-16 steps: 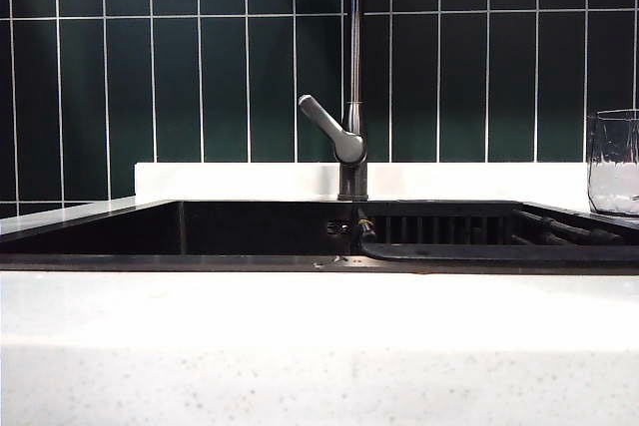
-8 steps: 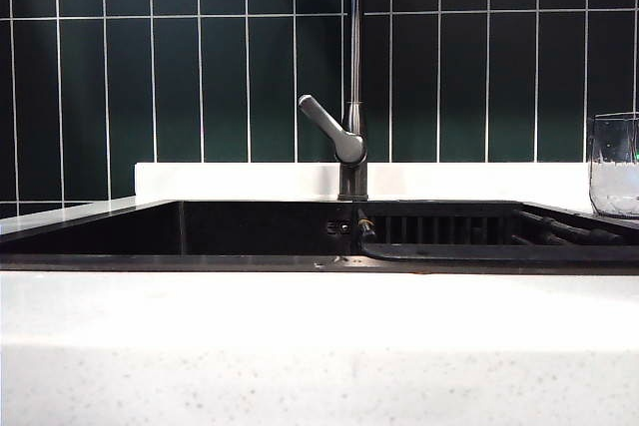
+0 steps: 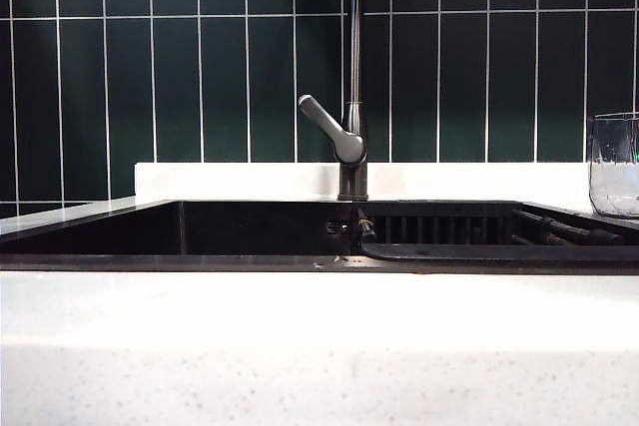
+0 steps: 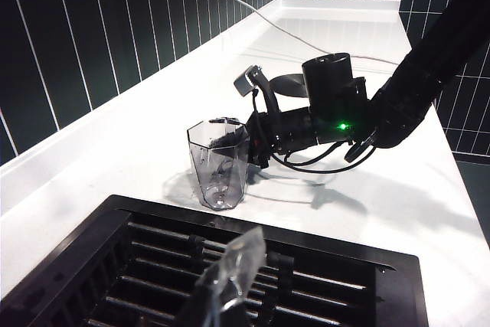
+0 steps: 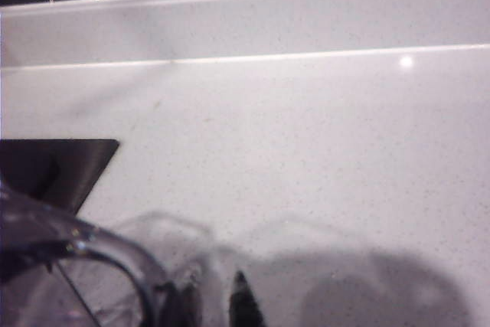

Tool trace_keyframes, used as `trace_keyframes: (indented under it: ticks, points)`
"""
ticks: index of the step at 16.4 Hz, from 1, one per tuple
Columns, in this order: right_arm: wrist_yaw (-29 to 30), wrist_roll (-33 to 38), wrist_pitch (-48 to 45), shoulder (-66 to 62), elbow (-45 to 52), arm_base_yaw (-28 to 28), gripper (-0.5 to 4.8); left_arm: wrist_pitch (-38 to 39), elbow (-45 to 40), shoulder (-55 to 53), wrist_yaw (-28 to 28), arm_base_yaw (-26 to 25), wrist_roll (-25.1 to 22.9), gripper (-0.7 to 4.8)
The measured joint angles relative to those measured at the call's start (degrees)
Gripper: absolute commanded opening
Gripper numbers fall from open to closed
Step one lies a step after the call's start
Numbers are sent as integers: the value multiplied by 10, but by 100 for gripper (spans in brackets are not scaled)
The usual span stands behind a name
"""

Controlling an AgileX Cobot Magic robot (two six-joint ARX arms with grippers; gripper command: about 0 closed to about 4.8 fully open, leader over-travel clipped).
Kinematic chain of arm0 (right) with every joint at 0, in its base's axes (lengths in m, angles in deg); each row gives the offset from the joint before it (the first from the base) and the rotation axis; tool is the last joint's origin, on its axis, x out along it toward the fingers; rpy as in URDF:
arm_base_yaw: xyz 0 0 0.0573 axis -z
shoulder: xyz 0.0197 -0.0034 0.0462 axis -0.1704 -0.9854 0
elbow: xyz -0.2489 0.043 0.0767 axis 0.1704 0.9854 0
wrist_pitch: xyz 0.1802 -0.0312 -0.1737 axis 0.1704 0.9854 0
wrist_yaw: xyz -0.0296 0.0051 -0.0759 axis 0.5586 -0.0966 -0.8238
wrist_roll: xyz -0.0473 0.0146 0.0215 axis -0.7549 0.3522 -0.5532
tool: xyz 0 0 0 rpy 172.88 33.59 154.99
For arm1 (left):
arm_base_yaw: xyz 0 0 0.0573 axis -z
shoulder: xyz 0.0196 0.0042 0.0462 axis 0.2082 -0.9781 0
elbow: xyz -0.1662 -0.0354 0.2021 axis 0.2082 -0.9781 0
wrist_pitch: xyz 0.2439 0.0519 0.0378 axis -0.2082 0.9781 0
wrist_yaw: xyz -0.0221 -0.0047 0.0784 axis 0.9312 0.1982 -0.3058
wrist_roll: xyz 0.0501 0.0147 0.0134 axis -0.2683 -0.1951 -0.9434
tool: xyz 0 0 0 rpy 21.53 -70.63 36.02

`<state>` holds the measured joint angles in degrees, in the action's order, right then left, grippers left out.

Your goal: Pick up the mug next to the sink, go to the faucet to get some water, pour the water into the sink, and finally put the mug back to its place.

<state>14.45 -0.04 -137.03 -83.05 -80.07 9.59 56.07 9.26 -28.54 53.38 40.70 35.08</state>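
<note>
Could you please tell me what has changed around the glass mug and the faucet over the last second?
The clear faceted glass mug at the exterior view's right edge sank slightly and now stands on the white counter. The right gripper is at its rim; whether its jaws have released is unclear. The metallic faucet, black sink and left gripper stayed put.

Open basin, crowded right counter

The wide black rectangular sink (image 3: 180, 226) lies unobstructed left of the tall thin metal faucet (image 3: 351, 137), which blocks the middle. On the white counter (image 4: 398, 189) far right, the clear faceted glass mug (image 4: 219, 163) stands with the right gripper (image 4: 253, 143) at its rim; the left gripper (image 4: 230, 277) hangs over the ribbed section.
</note>
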Motion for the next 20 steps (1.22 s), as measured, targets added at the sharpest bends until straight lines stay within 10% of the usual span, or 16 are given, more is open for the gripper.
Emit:
trace_keyframes:
  ticks: [20]
  points:
    - [0, -3, 26, 0, 0, 3, 100, 0, 0, -2, 0, 0, -2, -6]
